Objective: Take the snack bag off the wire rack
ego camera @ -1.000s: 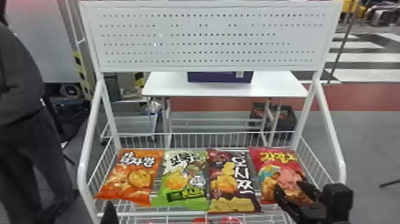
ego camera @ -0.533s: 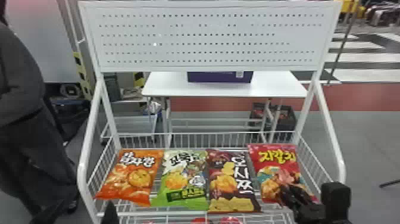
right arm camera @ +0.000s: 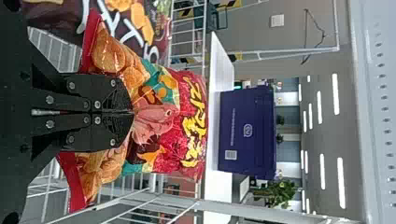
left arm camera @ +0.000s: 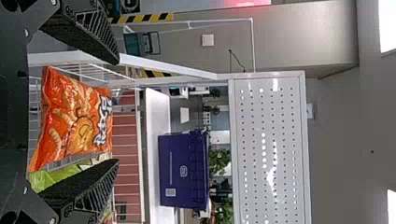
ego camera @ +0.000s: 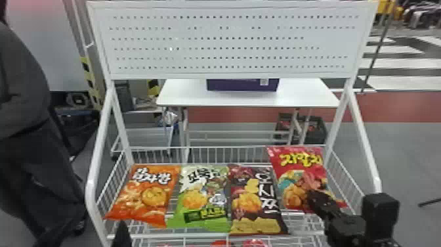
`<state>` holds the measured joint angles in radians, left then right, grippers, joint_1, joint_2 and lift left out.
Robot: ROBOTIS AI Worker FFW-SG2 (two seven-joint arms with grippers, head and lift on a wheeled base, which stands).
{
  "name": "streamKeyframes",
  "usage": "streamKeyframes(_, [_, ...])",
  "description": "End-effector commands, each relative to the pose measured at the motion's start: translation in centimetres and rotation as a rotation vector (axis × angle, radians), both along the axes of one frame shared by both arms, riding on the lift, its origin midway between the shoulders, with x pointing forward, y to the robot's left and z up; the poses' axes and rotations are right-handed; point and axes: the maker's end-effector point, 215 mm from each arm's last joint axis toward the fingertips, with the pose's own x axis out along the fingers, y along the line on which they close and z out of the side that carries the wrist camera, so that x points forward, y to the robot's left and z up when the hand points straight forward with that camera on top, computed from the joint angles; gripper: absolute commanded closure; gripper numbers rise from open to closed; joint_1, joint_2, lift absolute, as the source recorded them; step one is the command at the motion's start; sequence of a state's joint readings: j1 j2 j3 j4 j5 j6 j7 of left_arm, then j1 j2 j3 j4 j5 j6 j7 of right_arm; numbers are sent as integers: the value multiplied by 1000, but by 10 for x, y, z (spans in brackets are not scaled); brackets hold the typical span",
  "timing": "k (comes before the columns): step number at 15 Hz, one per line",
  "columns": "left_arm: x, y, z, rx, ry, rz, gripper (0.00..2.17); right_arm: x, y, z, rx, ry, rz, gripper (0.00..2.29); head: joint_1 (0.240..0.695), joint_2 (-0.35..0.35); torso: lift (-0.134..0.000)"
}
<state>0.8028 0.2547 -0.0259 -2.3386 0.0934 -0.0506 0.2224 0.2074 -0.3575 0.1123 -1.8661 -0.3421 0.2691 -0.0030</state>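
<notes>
Right pincer (ego camera: 312, 196), angled inward; red bag (ego camera: 297, 174) clamped

The head view looks forward and down past the left pincer (ego camera: 121, 235) and right pincer (ego camera: 313, 197), farthest from the wire rack (ego camera: 93, 184); the left wrist view faces forward from behind its pincer, nearer the orange bag (left arm camera: 74, 121); the right wrist view looks forward along its pincer, close to the red bag (right arm camera: 163, 116); all three share the purple box (right arm camera: 247, 133) beyond both pincers.
</notes>
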Motion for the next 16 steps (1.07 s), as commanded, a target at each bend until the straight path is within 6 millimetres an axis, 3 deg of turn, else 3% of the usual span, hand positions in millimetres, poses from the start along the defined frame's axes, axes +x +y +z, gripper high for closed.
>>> streamKeyframes(1, [1, 0, -1, 0, 3, 0, 144, -9, 8, 33, 7, -56, 17, 1946, 499, 0, 0])
streamKeyframes(5, [2, 1, 0, -3, -3, 1, 144, -37, 15, 80, 8, -109, 49, 1946, 499, 0, 0])
streamKeyframes(9, [5, 4, 3, -12, -9, 4, 144, -79, 7, 97, -8, -140, 53, 1946, 499, 0, 0])
streamKeyframes(12, [6, 4, 6, -16, -15, 1, 144, -107, -13, 100, 15, -181, 25, 1946, 499, 0, 0])
streamKeyframes(16, [7, 9, 8, -23, -19, 0, 144, -124, -57, 101, 13, -185, -45, 1946, 499, 0, 0])
